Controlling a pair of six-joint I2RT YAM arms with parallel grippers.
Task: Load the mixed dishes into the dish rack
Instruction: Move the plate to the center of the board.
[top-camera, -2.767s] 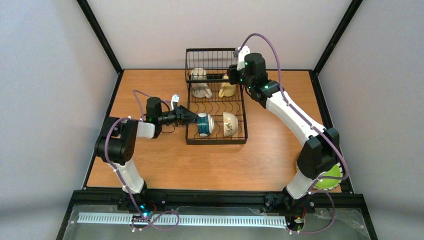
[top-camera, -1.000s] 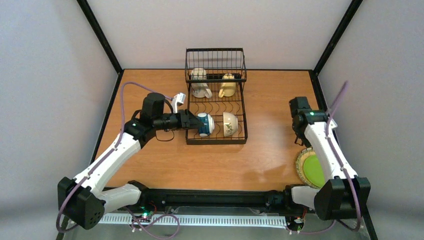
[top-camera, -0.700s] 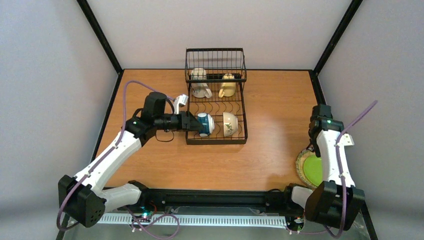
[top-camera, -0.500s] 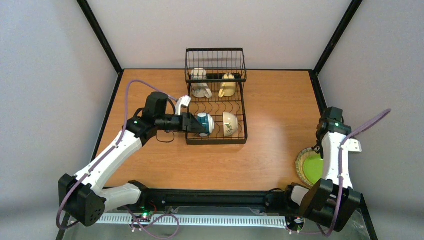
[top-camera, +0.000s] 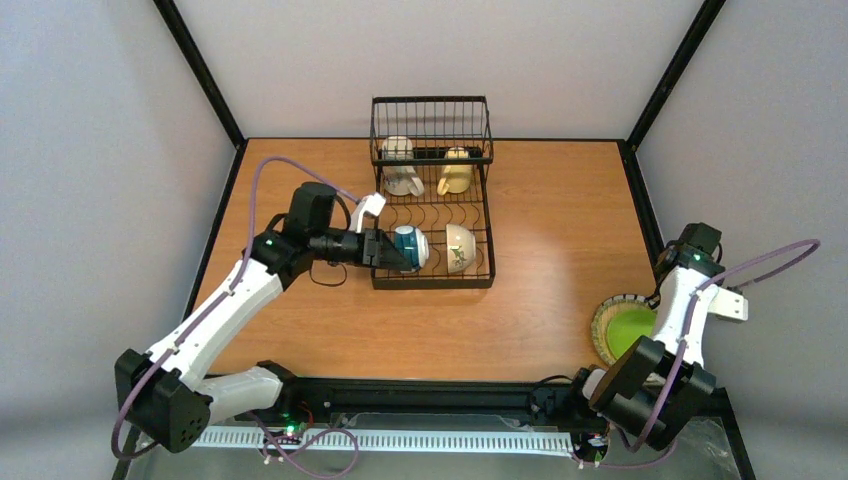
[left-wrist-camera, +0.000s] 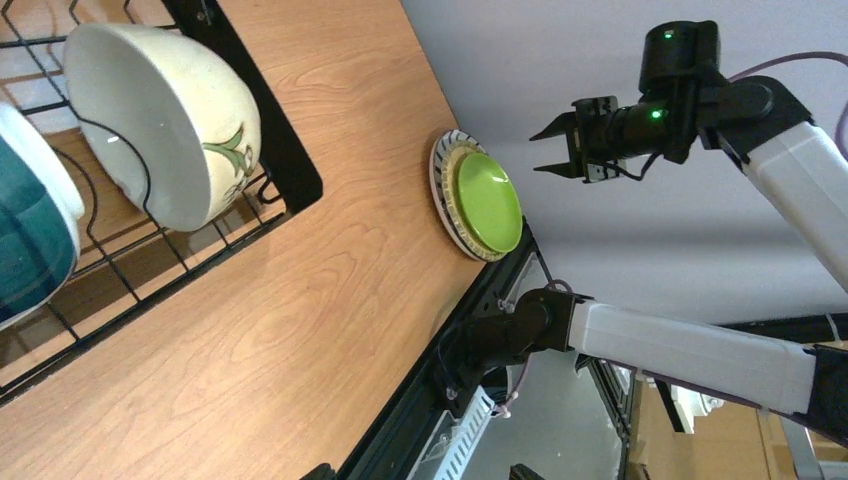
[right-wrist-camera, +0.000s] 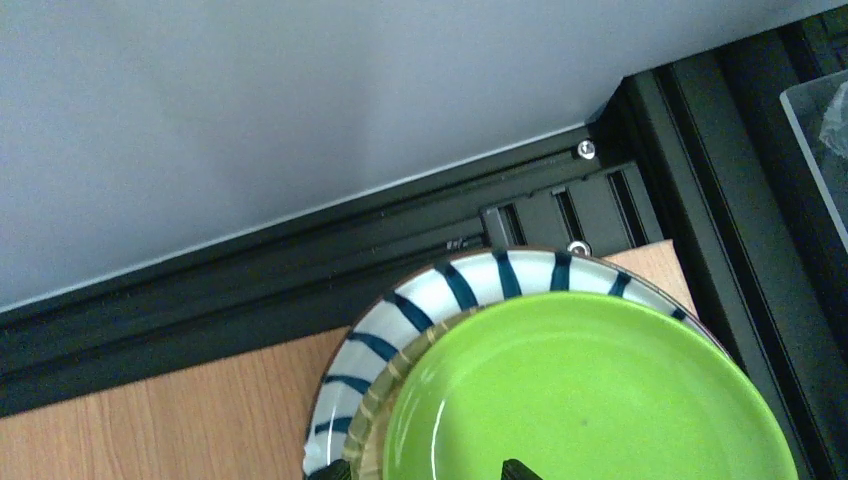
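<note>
Bare bench (top-camera: 560, 220) lies open between the dish rack (top-camera: 430, 118) and the lime-green plate (top-camera: 626, 334) at the right near corner. Black frame rail (right-wrist-camera: 250, 280) and side wall (top-camera: 760, 200) stand just beside that plate, hemming it there.

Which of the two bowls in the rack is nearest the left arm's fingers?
The teal-and-white bowl, at the left side of the dish rack, right by the left fingers; the white bowl with the green motif stands farther right.

No legible text or labels
</note>
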